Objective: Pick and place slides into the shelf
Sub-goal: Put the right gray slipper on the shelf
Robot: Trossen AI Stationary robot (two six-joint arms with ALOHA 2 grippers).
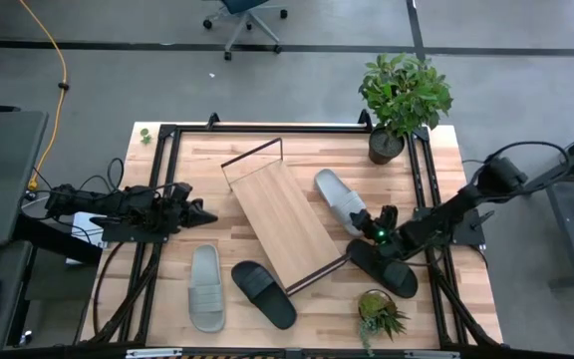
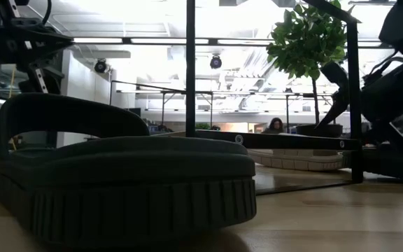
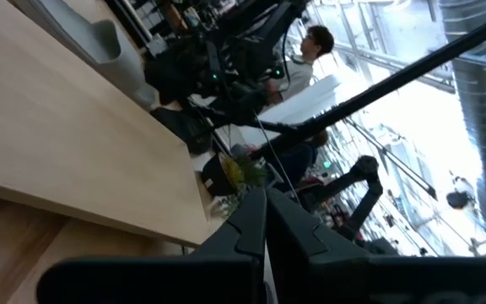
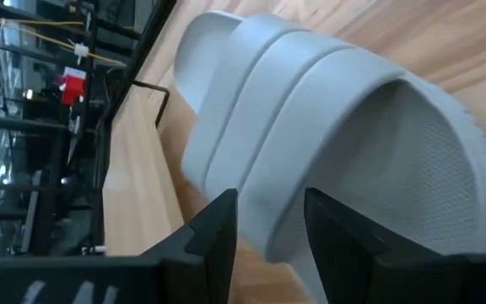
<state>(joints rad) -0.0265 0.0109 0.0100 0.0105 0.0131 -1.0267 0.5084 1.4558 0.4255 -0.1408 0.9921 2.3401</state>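
Observation:
The shelf (image 1: 282, 214), a light-wood board with black rod frames at both short ends, lies slanted across the middle of the table. One grey slide (image 1: 337, 199) rests sole-down just to its right. My right gripper (image 1: 375, 219) is open at that slide's near end, and in the right wrist view (image 4: 272, 224) its fingers stand over the ribbed strap (image 4: 310, 101). A black slide (image 1: 382, 267) lies under the right arm. A second grey slide (image 1: 205, 286) and a second black slide (image 1: 264, 292) lie near the front edge. My left gripper (image 1: 202, 212) waits shut, left of the shelf. My right gripper comes at the grey slide's strap edge (image 4: 268, 194) low and slanting from the table's right and near side, with one finger (image 4: 218, 228) on either side of that edge. I cannot tell whether the fingers touch it. The slide lies flat on the table.
A potted plant (image 1: 402, 100) stands at the far right corner and a small plant (image 1: 377, 314) at the near right edge. A black metal frame (image 1: 167, 135) borders the tabletop. In the low view, the black slide (image 2: 117, 175) fills the foreground. A person (image 3: 310, 51) sits beyond the table.

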